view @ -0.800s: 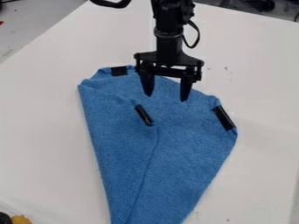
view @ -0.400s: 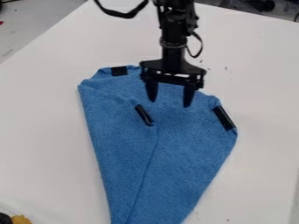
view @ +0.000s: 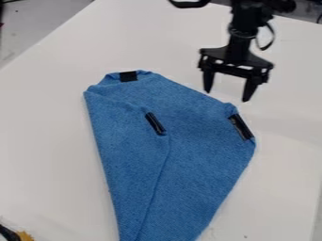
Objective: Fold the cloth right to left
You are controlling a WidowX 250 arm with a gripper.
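Just beyond the black strip (view: 241, 127) on the cloth's right-hand corner (camera's right), you have the gripper (view: 227, 95), fingers spread wide, nothing between them. Taking that strip as the reference: the blue knit cloth (view: 195, 164) runs from it toward camera left and down toward the near edge of the view, lying on the white table (view: 44, 141). A flap edge slopes down the cloth to the left of the strip, so I'd call it partly folded already.

Handling: expect light, soft, floppy fabric. Not fragile, not slick, but it'll bunch if you pinch deep. The strip looks like the stiffer bit, so my pick is the cloth edge right at it, shallow bite, one finger under if you can. Too shallow and you may lose the edge; too deep and you could catch the layer below.

Relative to your gripper, the strip is near, toward the camera, with the rest of the cloth spreading left and nearer from there. You'd need to line up with the strip before closing.
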